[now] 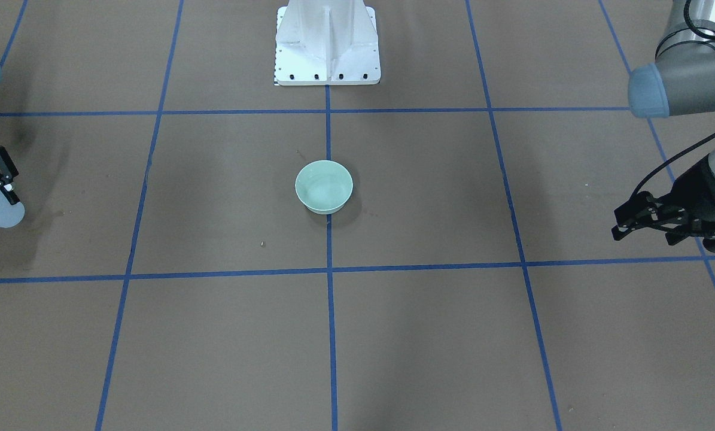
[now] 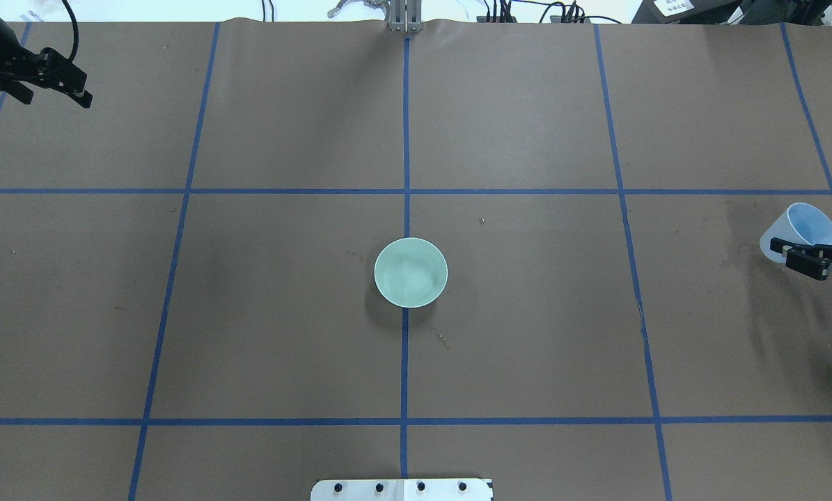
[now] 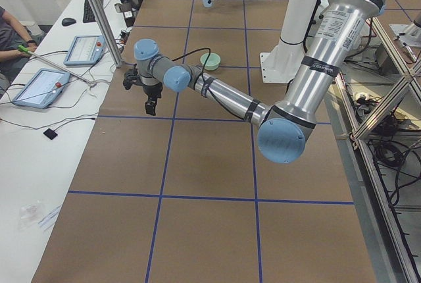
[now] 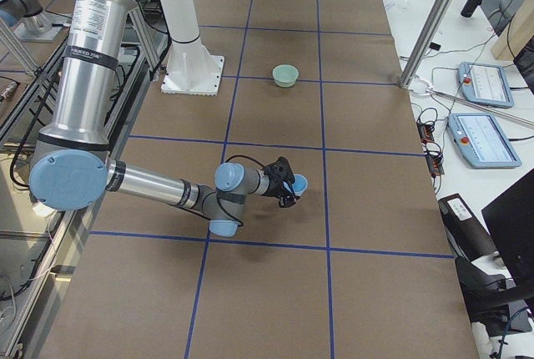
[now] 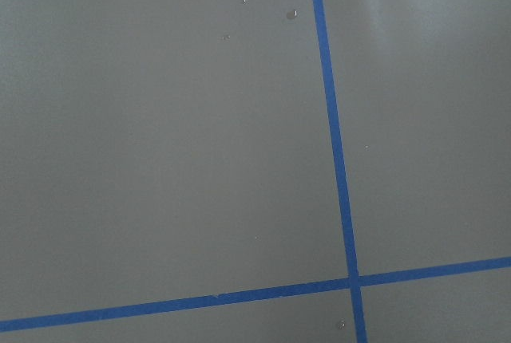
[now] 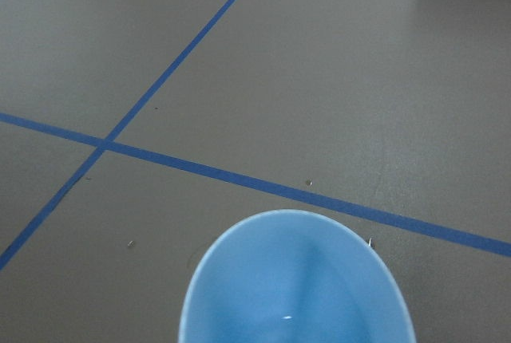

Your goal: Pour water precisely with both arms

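Note:
A mint green bowl (image 2: 411,272) stands at the table's centre on a blue tape line; it also shows in the front view (image 1: 323,186). My right gripper (image 2: 795,252) is at the table's far right edge, shut on a light blue cup (image 2: 802,224) that is tilted on its side. The cup fills the bottom of the right wrist view (image 6: 295,279) and looks empty. My left gripper (image 2: 74,87) hangs over the far left corner, open and empty, well away from the bowl; it also shows in the front view (image 1: 620,222).
The white pedestal base (image 1: 327,42) stands at the robot's edge of the table. Blue tape lines (image 5: 335,159) divide the brown table cover into squares. A side bench with control tablets (image 3: 82,49) and cables runs along the far edge.

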`<state>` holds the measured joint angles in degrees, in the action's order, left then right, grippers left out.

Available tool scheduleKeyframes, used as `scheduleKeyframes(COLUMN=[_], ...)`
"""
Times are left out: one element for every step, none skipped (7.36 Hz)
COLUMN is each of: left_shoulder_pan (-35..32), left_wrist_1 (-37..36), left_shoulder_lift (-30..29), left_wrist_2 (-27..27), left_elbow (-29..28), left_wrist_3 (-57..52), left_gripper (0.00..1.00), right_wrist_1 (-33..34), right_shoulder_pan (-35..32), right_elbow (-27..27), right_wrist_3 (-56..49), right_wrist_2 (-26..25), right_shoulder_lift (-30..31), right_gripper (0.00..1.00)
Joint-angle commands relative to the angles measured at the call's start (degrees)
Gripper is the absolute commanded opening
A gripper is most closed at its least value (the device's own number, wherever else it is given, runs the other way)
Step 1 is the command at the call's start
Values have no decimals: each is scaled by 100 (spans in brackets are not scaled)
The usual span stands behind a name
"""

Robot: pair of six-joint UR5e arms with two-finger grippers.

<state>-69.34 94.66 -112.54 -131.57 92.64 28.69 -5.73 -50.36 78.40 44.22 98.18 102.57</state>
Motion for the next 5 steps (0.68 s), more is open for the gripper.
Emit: scheduleKeyframes(left_shoulder_pan=[9, 9, 9, 9, 9], left_wrist_1=[0, 0, 0, 0, 0], left_shoulder_lift=[31, 31, 31, 22, 22], left_wrist_2=[0, 0, 0, 0, 0], left_elbow=[-1, 8, 8, 8, 8], left_wrist_3=[-4, -4, -4, -4, -4], left_gripper=[100, 100, 100, 100, 100], right_wrist_1=[-16, -16, -16, -7, -16], right_shoulder_pan=[9, 9, 9, 9, 9], right_elbow=[-289, -298, -351, -395, -456], right_wrist_3=[-265, -265, -256, -265, -256], right_wrist_2=[-27, -27, -36, -36, -27], right_shoulder_lift=[-193, -220, -220, -255, -264], right_gripper=[20, 21, 25, 32, 41])
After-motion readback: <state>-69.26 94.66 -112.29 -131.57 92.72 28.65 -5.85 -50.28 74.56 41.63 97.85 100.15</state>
